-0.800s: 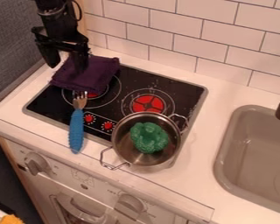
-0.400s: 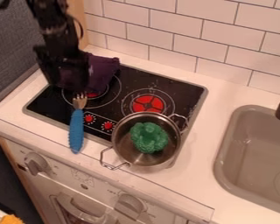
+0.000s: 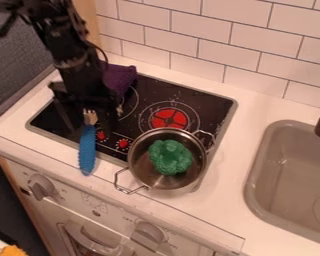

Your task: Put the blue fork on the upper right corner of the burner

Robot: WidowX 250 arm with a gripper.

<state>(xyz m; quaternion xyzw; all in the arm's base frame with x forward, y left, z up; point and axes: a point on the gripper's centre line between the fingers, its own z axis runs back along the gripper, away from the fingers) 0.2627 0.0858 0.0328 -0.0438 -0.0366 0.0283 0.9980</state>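
The black gripper [image 3: 87, 121] hangs over the left front part of the stove, above the fork's metal head, open with one finger on each side of it. The blue fork [image 3: 87, 150] lies with its tines on the stovetop and its blue handle across the front edge onto the white counter. The black burner plate [image 3: 213, 102] has its upper right corner bare. Part of the left ring is hidden behind the arm.
A purple cloth [image 3: 120, 79] lies at the stove's back left, partly behind the arm. A metal pot [image 3: 138, 162] holding green toy broccoli [image 3: 170, 156] stands at the front right. A sink [image 3: 283, 175] is at the right.
The arm has come down and forward from over the purple cloth to the fork's head, moving right as well. The fork, cloth and pot have stayed put.
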